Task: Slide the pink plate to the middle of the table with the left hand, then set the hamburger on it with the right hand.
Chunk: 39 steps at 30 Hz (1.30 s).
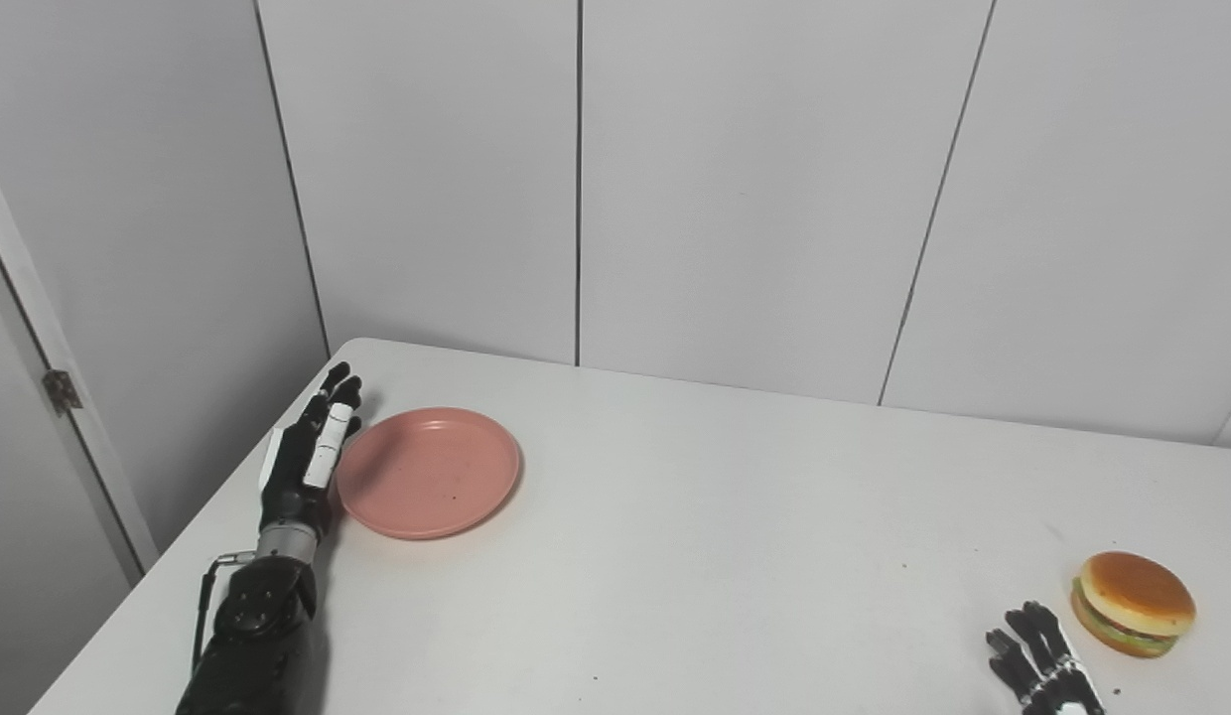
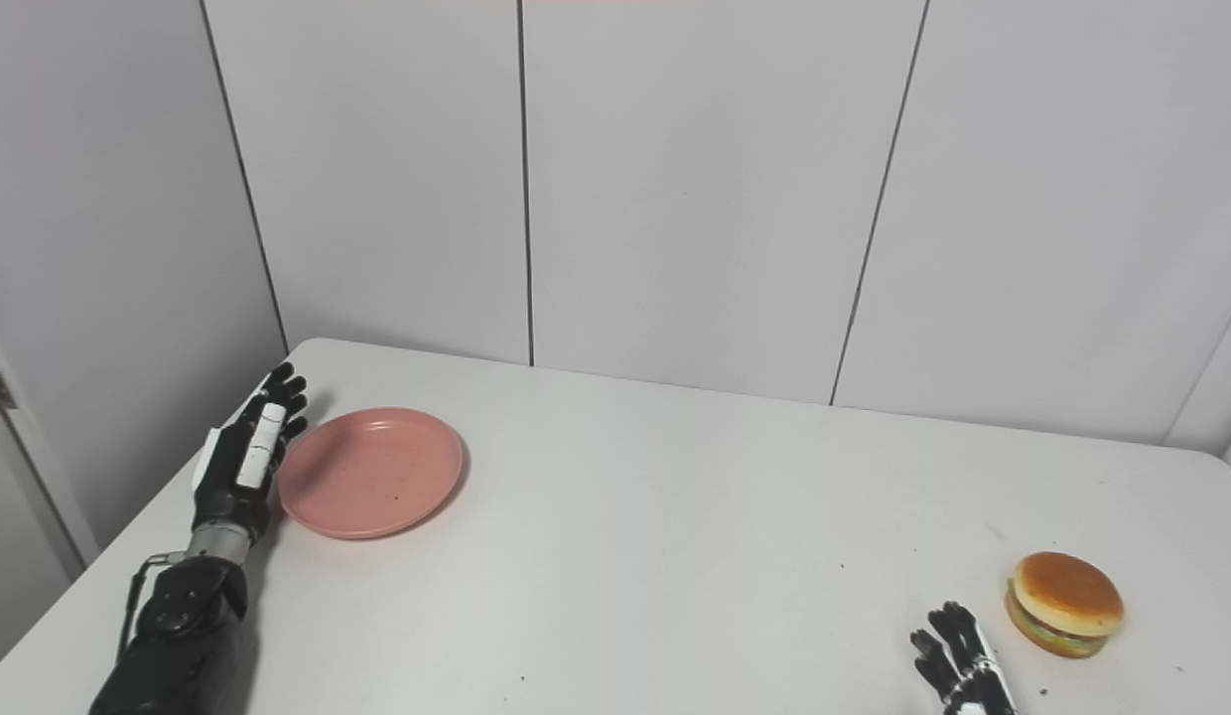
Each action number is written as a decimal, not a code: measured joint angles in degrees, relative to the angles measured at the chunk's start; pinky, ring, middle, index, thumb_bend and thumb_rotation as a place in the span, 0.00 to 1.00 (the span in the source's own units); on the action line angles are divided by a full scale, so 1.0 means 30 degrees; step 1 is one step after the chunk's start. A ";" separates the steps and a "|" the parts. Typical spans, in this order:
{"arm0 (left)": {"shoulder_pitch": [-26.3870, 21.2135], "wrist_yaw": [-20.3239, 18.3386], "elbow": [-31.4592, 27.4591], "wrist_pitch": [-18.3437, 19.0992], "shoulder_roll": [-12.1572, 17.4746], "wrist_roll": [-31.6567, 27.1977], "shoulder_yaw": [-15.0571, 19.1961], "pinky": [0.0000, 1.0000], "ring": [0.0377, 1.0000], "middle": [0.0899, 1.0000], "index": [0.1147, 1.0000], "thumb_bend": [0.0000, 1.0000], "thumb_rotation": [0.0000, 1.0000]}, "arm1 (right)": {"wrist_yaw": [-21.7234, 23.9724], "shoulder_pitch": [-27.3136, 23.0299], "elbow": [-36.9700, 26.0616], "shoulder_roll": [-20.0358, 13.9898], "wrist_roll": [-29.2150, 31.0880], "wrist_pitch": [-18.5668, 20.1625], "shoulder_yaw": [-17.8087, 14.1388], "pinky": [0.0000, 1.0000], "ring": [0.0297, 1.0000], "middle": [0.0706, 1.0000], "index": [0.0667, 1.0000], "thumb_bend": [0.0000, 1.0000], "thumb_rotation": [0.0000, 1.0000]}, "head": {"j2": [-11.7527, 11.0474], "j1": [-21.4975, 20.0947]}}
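Nothing done yet. Plate (image 1: 428, 473) is sitting at the surface's (image 1: 675, 556) nine o'clock, left hand (image 1: 303, 462) flat-fingered against its rim. Hamburger (image 1: 1133, 602) is waiting at four o'clock beside the spread, empty right hand (image 1: 1040, 667).

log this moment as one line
left hand open beside pink plate | right hand open near hamburger | plate not centered

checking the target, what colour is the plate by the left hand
Pink plate, clearest in the left eye view.

I'm looking at a bare test room or lab: a plain white desk (image 1: 675, 516) boxed in by grey panel walls (image 1: 754, 179).
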 measured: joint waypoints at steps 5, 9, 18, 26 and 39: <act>0.0418 -0.0054 -0.1287 0.1024 -0.0564 -0.0041 -0.0067 0.89 0.93 0.90 0.85 0.93 0.81 | -0.0014 0.0011 -0.0028 0.0009 -0.0027 0.0001 0.0003 0.92 0.90 0.93 0.93 0.75 0.95 | 0.0029 -0.0029; 0.0591 -0.0041 -0.1903 0.1565 -0.0856 0.0005 -0.0242 0.90 0.94 0.91 0.87 0.91 0.83 | -0.0025 0.0011 -0.0043 0.0024 -0.0086 0.0002 0.0019 0.93 0.90 0.94 0.93 0.75 0.95 | 0.0029 -0.0088; 0.1245 0.0005 -0.3505 0.2692 -0.1357 0.0462 -0.0959 0.86 0.93 0.90 0.86 0.90 0.83 | -0.0033 0.0012 -0.0063 0.0033 -0.0108 0.0004 0.0060 0.92 0.89 0.93 0.93 0.75 0.96 | 0.0059 -0.0264; 0.1316 0.0065 -0.3880 0.3010 -0.1730 0.0507 -0.1173 0.84 0.91 0.88 0.86 0.91 0.82 | -0.0040 0.0014 -0.0078 0.0056 -0.0184 0.0005 0.0074 0.91 0.89 0.93 0.93 0.74 0.97 | 0.0117 -0.0526; 0.1235 -0.0417 -0.3847 0.2999 -0.1733 0.0790 -0.1871 0.86 0.91 0.88 0.86 0.90 0.82 | -0.0550 0.0104 -0.0271 0.0174 -0.0788 0.0025 0.0278 0.86 0.87 0.92 0.91 0.73 0.93 | 0.0527 -0.2021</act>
